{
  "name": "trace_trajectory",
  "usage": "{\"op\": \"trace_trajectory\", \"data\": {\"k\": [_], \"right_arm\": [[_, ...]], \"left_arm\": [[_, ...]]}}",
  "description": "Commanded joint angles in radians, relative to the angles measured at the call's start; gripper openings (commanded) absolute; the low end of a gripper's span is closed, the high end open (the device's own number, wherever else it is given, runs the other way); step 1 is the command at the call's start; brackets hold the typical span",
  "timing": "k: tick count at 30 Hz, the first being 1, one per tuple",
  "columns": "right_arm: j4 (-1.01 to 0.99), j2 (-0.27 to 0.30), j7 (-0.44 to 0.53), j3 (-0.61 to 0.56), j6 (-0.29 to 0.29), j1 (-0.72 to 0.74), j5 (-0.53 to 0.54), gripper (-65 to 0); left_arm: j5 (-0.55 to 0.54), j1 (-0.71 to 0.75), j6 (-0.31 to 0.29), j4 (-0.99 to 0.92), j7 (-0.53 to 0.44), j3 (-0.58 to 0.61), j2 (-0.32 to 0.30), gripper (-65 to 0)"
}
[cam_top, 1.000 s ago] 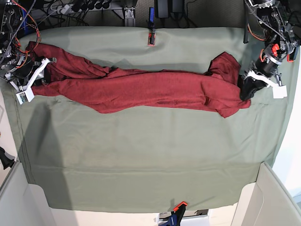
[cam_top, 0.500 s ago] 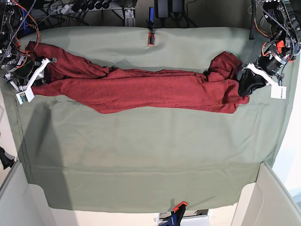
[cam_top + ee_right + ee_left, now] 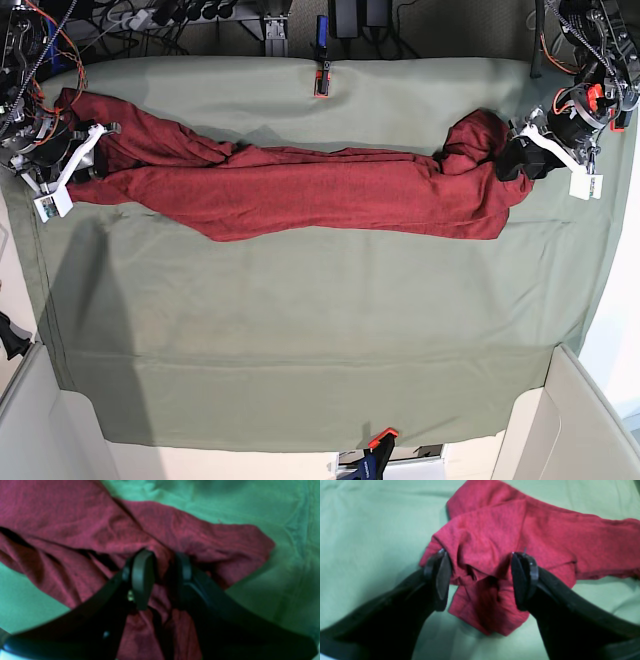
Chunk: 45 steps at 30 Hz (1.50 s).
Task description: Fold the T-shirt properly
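Red T-shirt lies stretched long across worktop | L end effector just let go of its end, jaws now wide | R end effector clenched on far end | stretch done, fold next.

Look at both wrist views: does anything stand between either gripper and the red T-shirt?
Nothing visible does. The left gripper has its jaws open around a bunched end of the T-shirt, and the right gripper has cloth pinched between its jaws at the other end.
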Motion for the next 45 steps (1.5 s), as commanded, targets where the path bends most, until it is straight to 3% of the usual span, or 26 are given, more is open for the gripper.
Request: {"op": "trace_trajectory", "data": {"k": [1,10,15,21,24,45], "right_arm": [[0.013,0.014,0.02,0.006,-0.003,0.008,0.009,-47.0],[0.013,0.014,0.02,0.006,-0.003,0.008,0.009,-47.0],[0.013,0.014,0.024,0.006,-0.003,0.008,0.009,-47.0],[0.013,0.014,0.023,0.006,-0.003,0.008,0.009,-47.0],[0.013,0.014,0.023,0.006,-0.003,0.008,0.009,-47.0],[0.013,0.014,0.019,0.006,-0.003,0.008,0.009,-47.0]], "left_arm": [[-0.053,0.003,-0.011,0.016,-0.005,-0.017,-0.019,-24.9],[-0.32,0.168,-0.136,0.016,0.071,-0.068,-0.01,-24.9],[-0.311,0.211,-0.136,0.017,0.061,-0.068,0.04,-24.9],[-0.048,0.202,0.058,0.016,-0.051,-0.068,0.104,-24.9],[0.007,0.203,0.111,0.016,-0.066,-0.068,0.117,-24.9],[0.012,0.007,0.109,0.017,-0.072,-0.064,0.115,-24.9]]}}
